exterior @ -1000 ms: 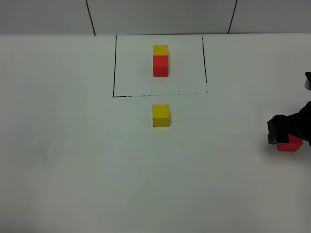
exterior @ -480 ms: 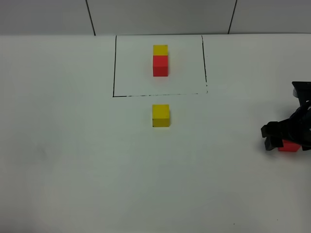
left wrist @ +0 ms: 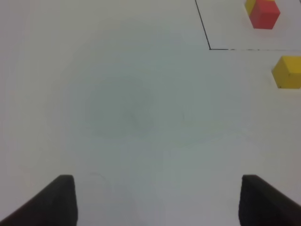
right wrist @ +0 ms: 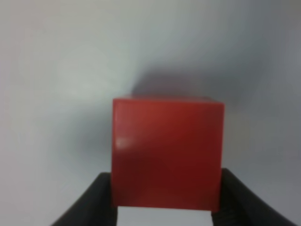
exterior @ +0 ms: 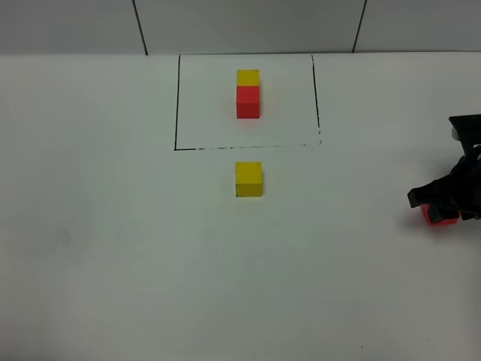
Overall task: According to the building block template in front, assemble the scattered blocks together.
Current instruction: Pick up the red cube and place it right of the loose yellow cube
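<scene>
The template, a yellow cube joined to a red cube [exterior: 248,94], sits inside a thin black outline [exterior: 177,105] at the far middle; it also shows in the left wrist view [left wrist: 263,12]. The loose yellow cube [exterior: 249,179] sits just in front of the outline and shows in the left wrist view [left wrist: 288,72]. My right gripper [exterior: 440,206] is at the far right, shut on the loose red cube [exterior: 438,218]; in the right wrist view the red cube [right wrist: 167,153] fills the gap between the fingers [right wrist: 94,202]. My left gripper [left wrist: 157,202] is open and empty, out of the exterior high view.
A white table top [exterior: 113,248] carries everything. A grey wall with dark seams [exterior: 140,26] runs along the far edge. The right arm's black body [exterior: 470,169] stands at the right border.
My right gripper came down over the red cube and closed on it. The red cube has shifted slightly left and away from its earlier spot. The yellow cube and the template have not moved.
</scene>
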{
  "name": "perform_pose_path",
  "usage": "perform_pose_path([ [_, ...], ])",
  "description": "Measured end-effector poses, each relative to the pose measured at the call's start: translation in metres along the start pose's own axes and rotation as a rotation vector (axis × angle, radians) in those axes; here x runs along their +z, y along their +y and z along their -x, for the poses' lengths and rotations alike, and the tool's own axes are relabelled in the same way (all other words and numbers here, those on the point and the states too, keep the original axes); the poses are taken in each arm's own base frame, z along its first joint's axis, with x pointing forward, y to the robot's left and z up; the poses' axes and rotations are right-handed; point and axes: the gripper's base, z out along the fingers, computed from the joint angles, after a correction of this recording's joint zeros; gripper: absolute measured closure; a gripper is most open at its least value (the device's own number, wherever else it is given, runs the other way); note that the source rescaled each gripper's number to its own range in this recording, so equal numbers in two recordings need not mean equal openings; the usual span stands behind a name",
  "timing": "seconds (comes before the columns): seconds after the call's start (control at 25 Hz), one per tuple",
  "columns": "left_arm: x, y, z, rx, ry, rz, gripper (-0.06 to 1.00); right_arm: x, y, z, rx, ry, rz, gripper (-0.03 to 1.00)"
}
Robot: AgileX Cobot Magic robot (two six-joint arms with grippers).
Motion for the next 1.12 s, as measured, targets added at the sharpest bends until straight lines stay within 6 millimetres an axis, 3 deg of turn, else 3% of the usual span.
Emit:
perform_pose_path([
  [0.08, 0.000, 0.000, 0.000, 0.000, 0.001, 0.000, 0.44, -0.008, 0.015, 0.011, -0.151, 0.003, -0.004, 0.95],
  [0.36, 0.000, 0.000, 0.000, 0.000, 0.001, 0.000, 0.44, -0.028, 0.103, 0.041, -0.857, -0.029, 0.021, 0.95],
  [0.56, 0.000, 0.000, 0.000, 0.000, 0.001, 0.000, 0.44, -0.008, 0.151, 0.061, -1.148, 0.030, 0.052, 0.95],
  [0.76, 0.000, 0.000, 0.000, 0.000, 0.001, 0.000, 0.44, 0.014, 0.166, 0.078, -1.255, 0.022, 0.087, 0.95],
  [1.12, 0.000, 0.000, 0.000, 0.000, 0.001, 0.000, 0.44, 0.030, 0.177, 0.096, -1.332, -0.011, 0.110, 0.95],
])
